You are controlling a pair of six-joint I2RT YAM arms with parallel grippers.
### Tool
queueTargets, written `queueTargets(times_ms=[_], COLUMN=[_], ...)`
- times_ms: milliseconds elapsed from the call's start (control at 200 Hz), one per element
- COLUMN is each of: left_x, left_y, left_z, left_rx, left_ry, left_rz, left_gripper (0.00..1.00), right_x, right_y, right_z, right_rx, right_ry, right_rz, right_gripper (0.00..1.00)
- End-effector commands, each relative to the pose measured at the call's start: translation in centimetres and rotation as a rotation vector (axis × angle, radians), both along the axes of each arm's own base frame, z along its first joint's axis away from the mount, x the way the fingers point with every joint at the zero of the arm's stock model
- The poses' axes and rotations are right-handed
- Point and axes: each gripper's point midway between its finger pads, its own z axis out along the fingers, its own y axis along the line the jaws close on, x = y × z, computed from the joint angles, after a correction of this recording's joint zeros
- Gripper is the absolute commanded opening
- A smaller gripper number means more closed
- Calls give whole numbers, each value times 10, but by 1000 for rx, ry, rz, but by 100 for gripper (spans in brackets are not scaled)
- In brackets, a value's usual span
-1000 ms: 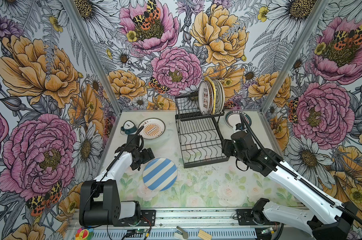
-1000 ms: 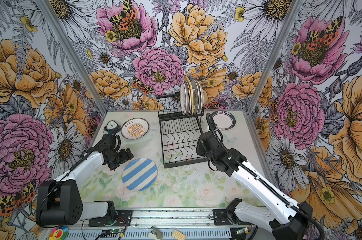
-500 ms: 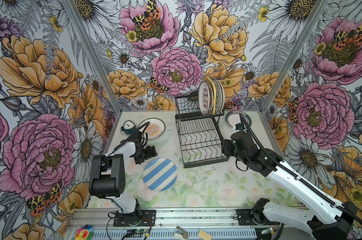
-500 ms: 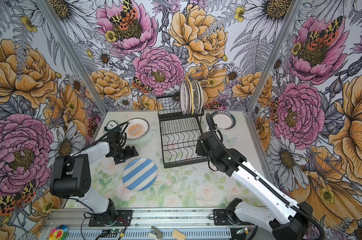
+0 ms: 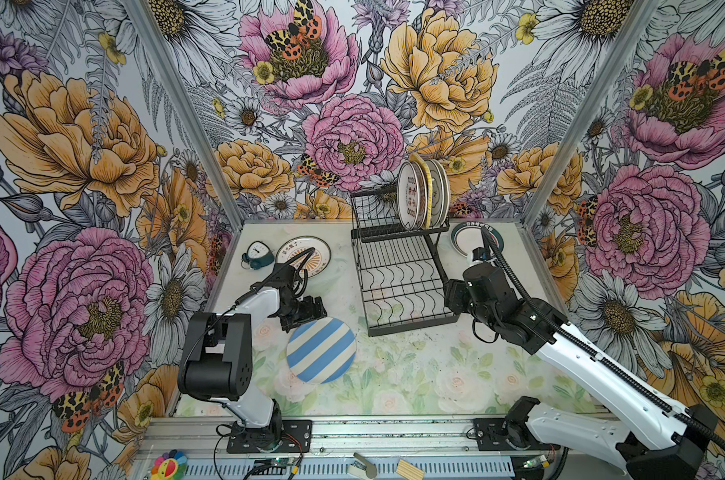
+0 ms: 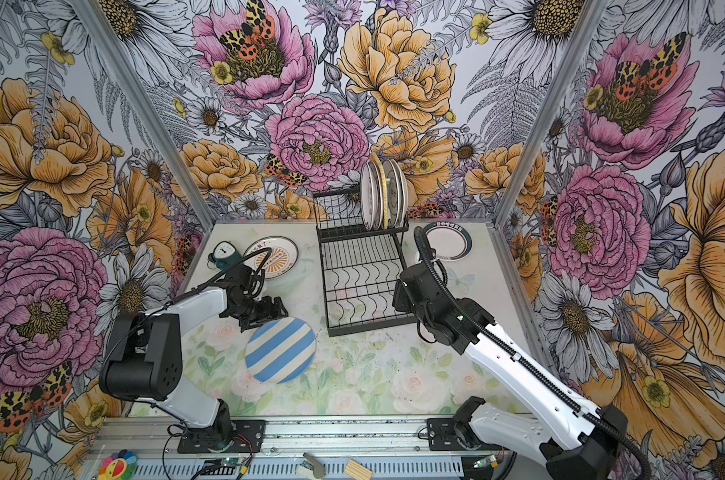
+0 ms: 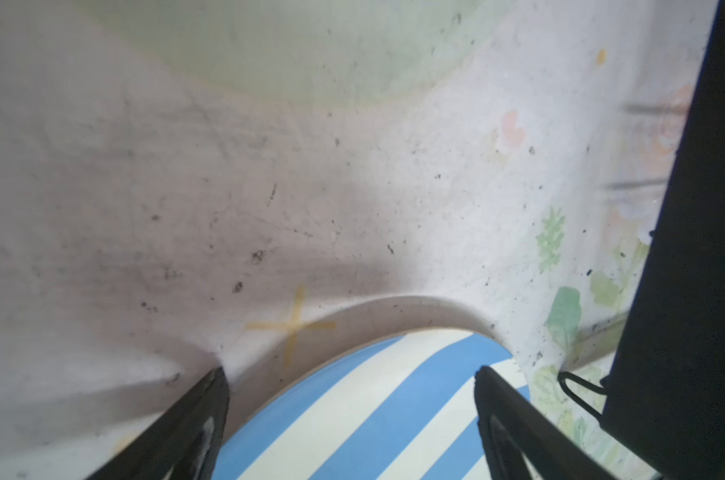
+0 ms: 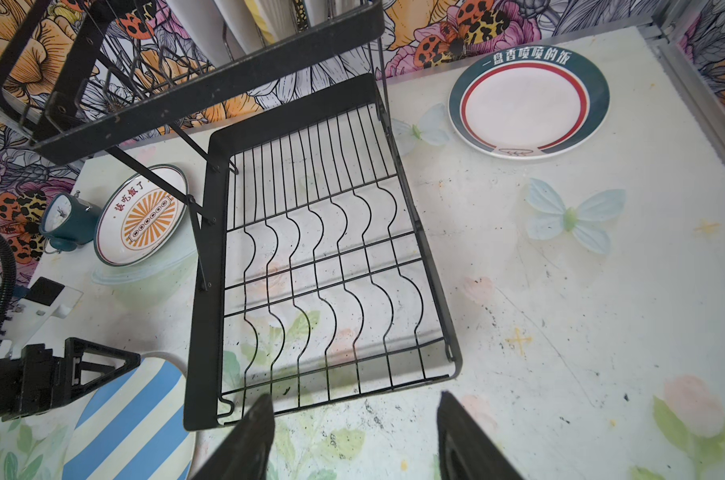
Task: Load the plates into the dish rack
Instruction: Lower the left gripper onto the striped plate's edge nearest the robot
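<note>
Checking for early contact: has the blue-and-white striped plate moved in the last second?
No: the blue-and-white striped plate sits equally far from the near corner of the dish rack.

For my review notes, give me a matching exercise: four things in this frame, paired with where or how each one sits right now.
Things:
1. blue-and-white striped round plate
2. white round plate with orange sunburst
3. white round plate with dark teal rim
4. lower tray of the black wire dish rack

Places or states:
A. holds no plate
B. lying right of the rack in both top views
C. its edge at the open left hand
D. beside the small teal alarm clock

Pairs: 1-C, 2-D, 3-B, 4-A
</note>
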Motion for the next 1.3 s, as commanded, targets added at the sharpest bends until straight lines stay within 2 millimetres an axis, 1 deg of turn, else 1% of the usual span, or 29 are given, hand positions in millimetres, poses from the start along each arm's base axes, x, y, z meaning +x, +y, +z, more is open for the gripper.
queueTargets(times_ms=[0,425,575,666,761,841,871,926,971,1136,1296], left_x=[-29,-57,-66,-68,-64,-62,-62,-66,-71,-87,-100], left_y=[-14,-52,-59,-61,-52,-40,-33,-16,-8,1,2], left_z=[-9,-8,-10,-8,-2,7,10,14,16,23,19], left_rx=[-36,-58,-62,-63,-49,-38,-23,36,58,49,53], left_ry=[91,136,164,163,146,123,121,126,131,111,110], left_rz=[-15,-65,-48,-33,29,114,154,242,294,410,410], left_gripper=[93,93,92,92,94,97,99,99,99,99,99], right_x=[-2,-7,-9,-10,-10,-11,-11,-11,-12,-12,-14], right_y=[2,6,8,9,11,13,13,14,15,17,24], right_z=[0,0,-1,-3,-6,-7,-7,-7,-7,-9,-16], right_rx=[16,26,29,28,26,25,28,29,29,27,27], right_ry=[2,-2,0,5,14,20,20,20,21,29,58], right_rz=[-2,1,7,9,18,24,27,29,33,46,81], right_gripper=[63,63,63,63,63,63,63,63,63,64,64])
